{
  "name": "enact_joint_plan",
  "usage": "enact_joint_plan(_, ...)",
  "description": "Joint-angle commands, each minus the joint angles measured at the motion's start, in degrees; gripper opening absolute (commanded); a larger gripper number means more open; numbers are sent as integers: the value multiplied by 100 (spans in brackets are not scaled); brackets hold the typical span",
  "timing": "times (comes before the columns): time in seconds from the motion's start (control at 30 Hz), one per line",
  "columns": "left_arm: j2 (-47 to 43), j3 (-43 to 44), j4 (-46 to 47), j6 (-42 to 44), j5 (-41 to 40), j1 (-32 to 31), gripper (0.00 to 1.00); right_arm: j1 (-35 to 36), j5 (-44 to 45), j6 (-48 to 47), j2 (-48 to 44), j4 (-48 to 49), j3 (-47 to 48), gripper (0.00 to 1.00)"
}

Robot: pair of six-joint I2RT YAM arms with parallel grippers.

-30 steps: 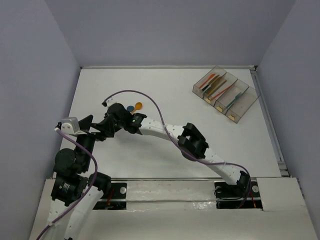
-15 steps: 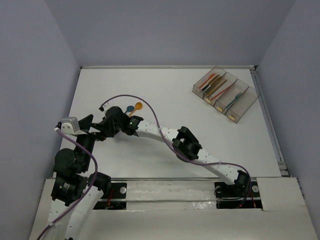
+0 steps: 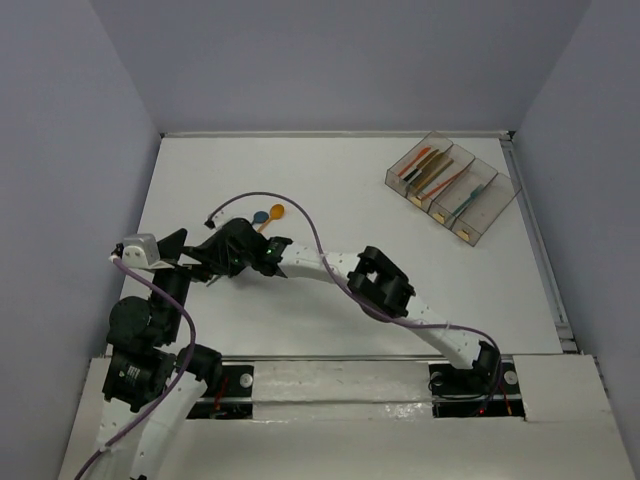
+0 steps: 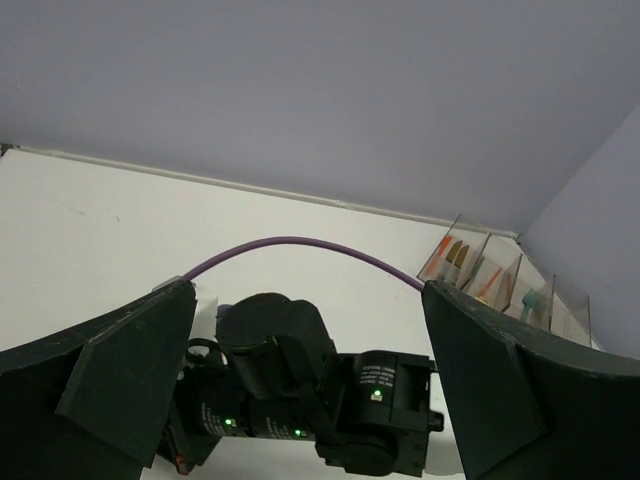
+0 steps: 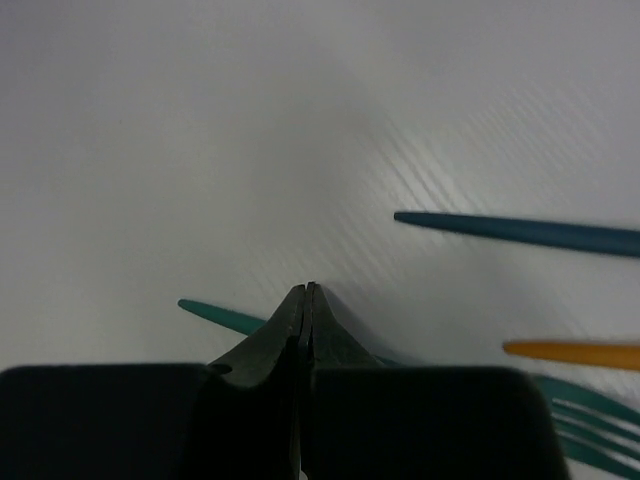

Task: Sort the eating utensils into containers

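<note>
My right gripper [image 5: 305, 287] is shut, its tips down at the white table over a teal fork [image 5: 218, 315] that runs crosswise beneath them; whether they touch it I cannot tell. The fork's tines [image 5: 592, 440] show at lower right. A dark teal handle [image 5: 520, 232] and an orange handle [image 5: 575, 353] lie beside it. From above, the right gripper [image 3: 218, 250] is left of centre, near a blue spoon [image 3: 259, 216] and an orange spoon [image 3: 277, 211]. My left gripper [image 3: 176, 250] is open and empty, facing the right wrist [image 4: 290, 380]. The containers [image 3: 450, 185] hold several utensils.
The purple cable [image 3: 290, 205] of the right arm arcs over the spoons. The right arm's elbow [image 3: 380, 282] stretches across the table's middle. The containers also show in the left wrist view [image 4: 500, 285] at far right. Grey walls enclose the table.
The right gripper has shifted slightly toward the near edge and lower, and the right elbow has moved a little. The left arm has not moved.
</note>
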Motion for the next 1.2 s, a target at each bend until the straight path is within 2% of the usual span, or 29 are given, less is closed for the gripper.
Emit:
enact_joint_plan(0.0, 74, -13, 328, 46, 111, 43, 99, 28, 4, -28, -806, 209, -1260, 0)
enact_joint_plan(0.3, 82, -22, 337, 46, 120, 43, 99, 28, -22, -265, -2362, 790, -3421, 0)
enact_joint_plan(0.5, 100, -22, 355, 37, 172, 43, 99, 28, 75, -336, -2908, 747, -4004, 0)
enact_joint_plan(0.63, 109, -22, 355, 37, 172, 43, 99, 28, -136, -257, -3109, 642, -3934, 12)
enact_joint_plan(0.7, 91, -22, 337, 37, 172, 43, 99, 28, -119, -186, -3241, 492, -3873, 28)
enact_joint_plan(0.73, 82, -22, 337, 37, 172, 43, 99, 28, -5, -169, -3346, 353, -3864, 41)
enact_joint_plan(0.8, 74, -31, 346, 37, 181, 43, 99, 28, 170, -151, -3374, 159, -3768, 54)
enact_joint_plan(0.83, 65, -22, 355, 37, 190, 43, 99, 28, 528, -160, -3243, -182, -3671, 59)
enact_joint_plan(1.03, -5, -22, 329, 37, 181, 43, 99, 28, 1533, 60, -2663, -949, -2951, 59)
enact_joint_plan(1.17, -6, -31, 346, 37, 172, 43, 99, 28, 1560, 25, -2206, -1327, -2292, 58)
